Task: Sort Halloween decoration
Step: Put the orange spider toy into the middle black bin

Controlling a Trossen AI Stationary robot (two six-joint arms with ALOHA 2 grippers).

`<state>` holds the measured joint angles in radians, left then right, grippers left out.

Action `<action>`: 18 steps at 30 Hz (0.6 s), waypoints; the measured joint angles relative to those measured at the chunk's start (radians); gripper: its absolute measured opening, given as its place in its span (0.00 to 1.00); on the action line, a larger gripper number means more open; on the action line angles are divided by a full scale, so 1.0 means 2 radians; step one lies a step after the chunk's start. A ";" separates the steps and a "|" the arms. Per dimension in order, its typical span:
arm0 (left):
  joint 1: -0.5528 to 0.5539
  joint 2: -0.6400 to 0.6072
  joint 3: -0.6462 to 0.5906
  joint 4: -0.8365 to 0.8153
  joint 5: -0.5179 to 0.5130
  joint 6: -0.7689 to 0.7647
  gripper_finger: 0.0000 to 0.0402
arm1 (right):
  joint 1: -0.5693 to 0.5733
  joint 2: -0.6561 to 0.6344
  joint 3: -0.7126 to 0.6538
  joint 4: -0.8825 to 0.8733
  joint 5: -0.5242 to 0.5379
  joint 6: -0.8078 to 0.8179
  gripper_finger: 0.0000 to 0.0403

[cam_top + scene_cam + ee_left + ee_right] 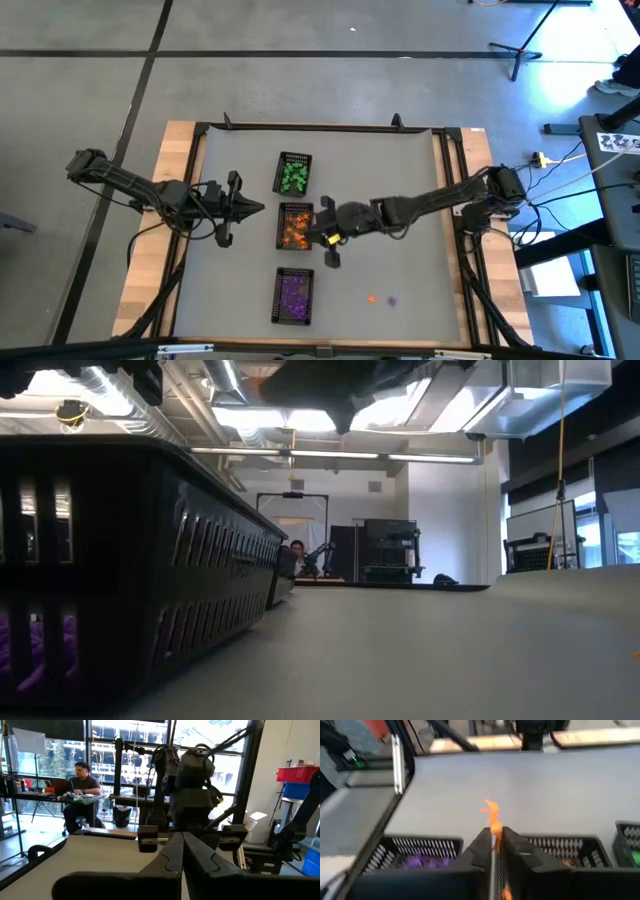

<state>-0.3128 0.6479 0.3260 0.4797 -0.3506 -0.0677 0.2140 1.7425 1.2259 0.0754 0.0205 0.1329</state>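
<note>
On the grey table mat (pixel 400 200), three black mesh trays lie in a row, and the right gripper (pixel 322 236), fingers pinched on an orange trinket (pixel 493 820), hangs at the right edge of the middle tray (pixel 294 224) of orange pieces, while the left gripper (pixel 255 209) waits closed on the trays' left.

High view: straight down, whole surface (pixel 400 180). Low view: surface level, hard against purple tray (pixel 110 570), facing room. Left wrist view: level, toward right arm (pixel 192 780). Right wrist view: over trays; shares purple tray (pixel 420 852) with low.
</note>
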 joint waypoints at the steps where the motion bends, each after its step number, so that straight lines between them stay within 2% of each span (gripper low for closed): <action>1: 0.000 0.000 0.000 0.000 0.000 0.000 0.00 | -0.004 0.003 0.000 0.011 -0.007 0.000 0.13; 7: 0.000 0.000 0.000 0.000 0.000 0.000 0.00 | -0.013 0.005 0.000 -0.003 -0.008 0.015 0.40; 10: 0.000 0.000 0.000 0.000 0.000 0.000 0.00 | -0.012 -0.003 0.000 -0.059 -0.008 0.035 0.51; 15: 0.000 0.000 0.000 0.000 0.000 0.000 0.00 | 0.001 -0.037 0.000 -0.175 -0.047 0.077 0.57; 18: 0.000 0.000 0.000 0.000 0.000 0.000 0.00 | 0.044 -0.045 0.000 -0.233 -0.029 0.080 0.56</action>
<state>-0.3127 0.6476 0.3262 0.4800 -0.3508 -0.0677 0.3013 1.6534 1.2257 -0.3915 -0.0374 0.2931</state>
